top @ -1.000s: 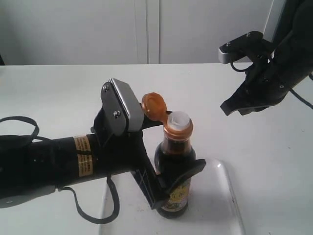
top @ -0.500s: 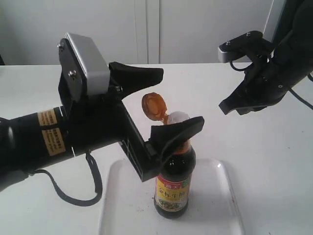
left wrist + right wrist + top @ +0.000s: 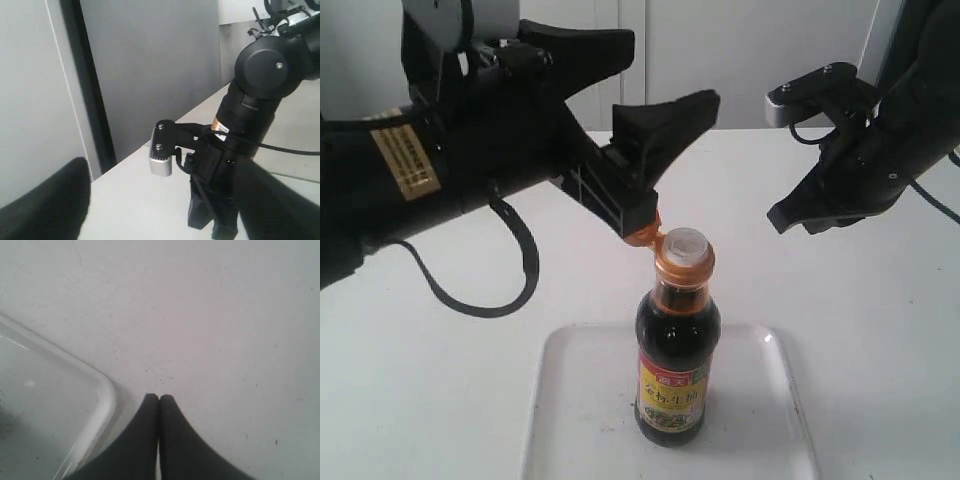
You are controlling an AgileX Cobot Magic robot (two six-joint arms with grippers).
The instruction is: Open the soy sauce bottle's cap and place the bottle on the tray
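my left claw (image 3: 672, 72) hangs in the air with its two black fingers spread wide and nothing between them. the soy sauce bottle (image 3: 678, 345) stands upright below that claw, clear of it, on the tray (image 3: 775, 400), which lies on the white counter (image 3: 880, 330). the cap (image 3: 645, 238) is flipped open, leaning off the collar (image 3: 683, 266) toward the left claw's side, its top edge hidden behind the claw's base. the white spout (image 3: 686, 241) is bare. my right claw (image 3: 782, 218) hovers above the counter, on the far side of the bottle from the left claw. its wrist view shows its fingers (image 3: 145, 440) pressed together, empty, over the counter just beside a rounded corner of the tray.
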